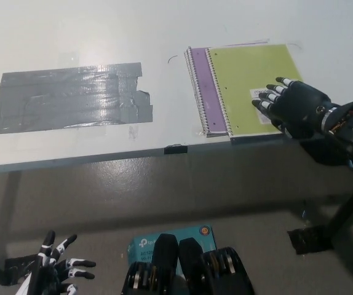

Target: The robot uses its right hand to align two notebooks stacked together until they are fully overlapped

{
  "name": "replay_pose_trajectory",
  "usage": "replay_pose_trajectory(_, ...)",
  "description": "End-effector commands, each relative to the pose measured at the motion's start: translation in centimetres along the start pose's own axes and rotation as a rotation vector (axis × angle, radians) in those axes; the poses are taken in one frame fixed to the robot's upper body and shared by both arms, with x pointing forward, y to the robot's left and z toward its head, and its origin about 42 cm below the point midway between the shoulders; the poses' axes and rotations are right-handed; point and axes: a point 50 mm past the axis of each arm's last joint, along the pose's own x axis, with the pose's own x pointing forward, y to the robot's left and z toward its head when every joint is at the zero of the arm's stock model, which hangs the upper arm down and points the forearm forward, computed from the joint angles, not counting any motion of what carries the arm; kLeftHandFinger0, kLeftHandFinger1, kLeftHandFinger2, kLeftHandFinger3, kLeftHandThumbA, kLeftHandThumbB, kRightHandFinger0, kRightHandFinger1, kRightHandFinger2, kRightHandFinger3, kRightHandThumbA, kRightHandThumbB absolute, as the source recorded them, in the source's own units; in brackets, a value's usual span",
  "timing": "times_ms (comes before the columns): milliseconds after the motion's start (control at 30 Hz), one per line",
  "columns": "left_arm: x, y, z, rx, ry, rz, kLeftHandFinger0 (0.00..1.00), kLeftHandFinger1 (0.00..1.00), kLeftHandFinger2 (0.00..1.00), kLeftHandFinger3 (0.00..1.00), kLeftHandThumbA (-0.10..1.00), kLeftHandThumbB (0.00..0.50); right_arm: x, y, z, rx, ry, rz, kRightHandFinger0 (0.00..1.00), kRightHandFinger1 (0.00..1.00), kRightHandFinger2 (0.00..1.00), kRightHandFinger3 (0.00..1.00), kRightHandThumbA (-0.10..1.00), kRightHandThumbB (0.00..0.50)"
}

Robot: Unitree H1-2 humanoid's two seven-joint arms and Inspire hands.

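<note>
You see the green notebook point(250, 86) lying on top of the purple notebook point(201, 83), both flat on the white surface point(103, 37), near its front edge at the right. The green one covers most of the purple one. Only a narrow purple strip shows at the left side, beside the green's spiral binding, and a thin purple line at the top edge. So the two are not fully overlapped; the green sits a bit to the right.

The right robot hand point(293, 107), black w/ white bands on the fingers, rests on the lower right corner of the green notebook. Its fingers point(269, 98) are spread apart and lie flat on the cover, over a small white label there. It grips nothing, just presses on top. Its arm comes in from the right edge of the pic.

To the left on the surface, well apart from the notebooks, is a big patch of grey tape point(69, 95). A small black mark point(176, 149) sits at the front edge.

The left robot hand point(56, 270), black w/ white parts, hangs low at bottom left, below the surface, fingers apart, holding nothing. A teal box point(170, 243) lies on the floor at the bottom middle.
</note>
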Motion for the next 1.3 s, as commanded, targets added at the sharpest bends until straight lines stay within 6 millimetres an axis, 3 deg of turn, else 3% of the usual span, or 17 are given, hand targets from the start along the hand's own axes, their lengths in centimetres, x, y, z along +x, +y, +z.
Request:
replay_pose_trajectory(0, -0.3, 0.5, 0.9, 0.026, -0.023, -0.012, 0.44, 0.48, 0.51, 1.00, 1.00, 0.500, -1.0, -4.0, -3.2, -0.046, 0.038, -0.152, 1.00, 1.00, 1.00, 1.00, 0.62, 0.088)
replay_pose_trajectory(133, -0.2, 0.5, 0.7, 0.030, -0.019, -0.004, 0.42, 0.49, 0.51, 1.00, 1.00, 0.500, -1.2, -5.0, -3.6, -0.006, 0.044, -0.230, 1.00, 1.00, 1.00, 1.00, 0.57, 0.113)
replay_pose_trajectory(200, -0.3, 0.6, 0.7, 0.040, -0.021, -0.008, 0.41, 0.49, 0.52, 1.00, 1.00, 0.500, -1.3, -5.7, -3.9, 0.012, 0.046, -0.262, 1.00, 1.00, 1.00, 1.00, 0.56, 0.086)
replay_pose_trajectory(367, -0.3, 0.6, 0.7, 0.037, -0.025, -0.010, 0.43, 0.48, 0.51, 1.00, 1.00, 0.500, -1.3, -7.0, -3.8, 0.023, 0.070, -0.317, 1.00, 1.00, 0.93, 1.00, 0.58, 0.090)
replay_pose_trajectory(500, -0.3, 0.6, 0.8, 0.035, -0.025, -0.009, 0.42, 0.47, 0.51, 1.00, 1.00, 0.500, -0.6, -7.3, -2.6, 0.212, 0.123, -0.355, 1.00, 1.00, 0.92, 1.00, 0.51, 0.115)
replay_pose_trajectory(633, -0.2, 0.6, 0.7, 0.042, -0.022, -0.007, 0.46, 0.46, 0.49, 1.00, 1.00, 0.500, 0.1, -7.0, -1.3, 0.357, 0.202, -0.379, 1.00, 1.00, 0.91, 1.00, 0.60, 0.118)
replay_pose_trajectory(667, -0.8, 0.3, 0.0, 0.026, -0.015, -0.006, 0.47, 0.46, 0.48, 1.00, 1.00, 0.500, 0.2, -6.8, -0.6, 0.407, 0.228, -0.389, 1.00, 1.00, 0.88, 1.00, 0.58, 0.139)
replay_pose_trajectory(733, -0.7, 0.4, -0.1, 0.025, -0.012, -0.004, 0.42, 0.45, 0.49, 1.00, 1.00, 0.500, 0.6, -6.6, -0.2, 0.508, 0.278, -0.410, 1.00, 0.98, 0.83, 1.00, 0.52, 0.135)
replay_pose_trajectory(767, -0.8, 0.3, -0.1, 0.024, -0.013, -0.007, 0.41, 0.44, 0.48, 1.00, 1.00, 0.500, 0.9, -6.4, 0.2, 0.571, 0.327, -0.425, 0.96, 0.95, 0.80, 1.00, 0.58, 0.128)
replay_pose_trajectory(833, -0.8, 0.2, -0.1, 0.017, -0.013, -0.010, 0.37, 0.43, 0.49, 1.00, 1.00, 0.500, 1.2, -6.2, 0.5, 0.635, 0.383, -0.430, 1.00, 0.99, 0.84, 1.00, 0.67, 0.142)
replay_pose_trajectory(967, -0.7, 0.1, 0.0, 0.015, -0.015, -0.012, 0.38, 0.44, 0.50, 1.00, 1.00, 0.500, 1.8, -6.6, 1.6, 0.765, 0.480, -0.438, 1.00, 1.00, 0.99, 1.00, 0.95, 0.141)
replay_pose_trajectory(1033, -0.7, 0.1, 0.0, 0.013, -0.014, -0.013, 0.39, 0.44, 0.49, 1.00, 1.00, 0.500, 2.0, -6.7, 2.0, 0.788, 0.502, -0.438, 1.00, 1.00, 1.00, 1.00, 1.00, 0.151)
replay_pose_trajectory(1267, -0.7, -0.1, 0.1, 0.020, -0.016, -0.020, 0.45, 0.46, 0.48, 1.00, 1.00, 0.500, 2.1, -6.8, 2.8, 0.812, 0.569, -0.382, 1.00, 1.00, 1.00, 1.00, 1.00, 0.228)
